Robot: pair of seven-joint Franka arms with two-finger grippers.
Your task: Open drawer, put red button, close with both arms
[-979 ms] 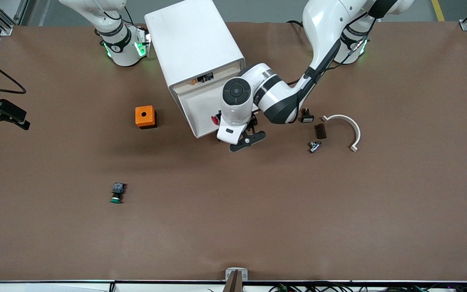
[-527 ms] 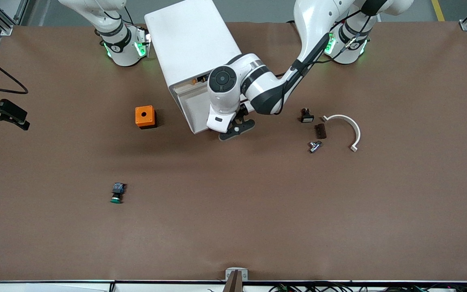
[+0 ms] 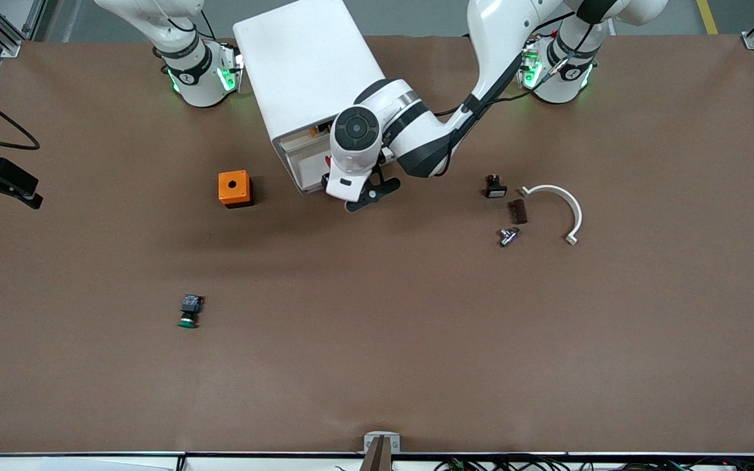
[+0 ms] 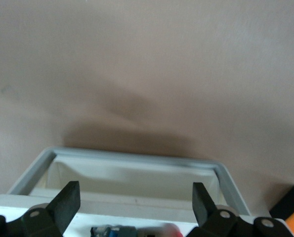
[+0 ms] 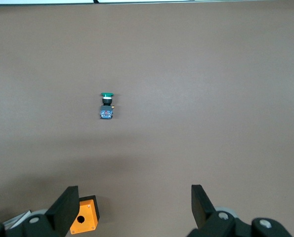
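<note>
Drawer (image 3: 303,165) stands partly pulled out from the front of the white cabinet (image 3: 305,65), its open tray facing the front camera; the left wrist view shows the tray rim and, at the picture's edge between the fingers, a blurred red cap with a blue-and-black body, judged to be the red button (image 4: 164,230) lying inside the drawer; the left pincer (image 3: 365,195) hovers at the drawer's front edge, fingers spread wide, holding nothing; the closing push therefore runs from the pincer straight toward the cabinet, along the drawer's sliding axis; the left arm is much the nearer; the right pincer (image 5: 132,207), likewise spread wide and empty, waits high over the surface (image 3: 416,340) at its own end, looking down on the green-capped button (image 5: 106,104) and the orange box (image 5: 84,221).
</note>
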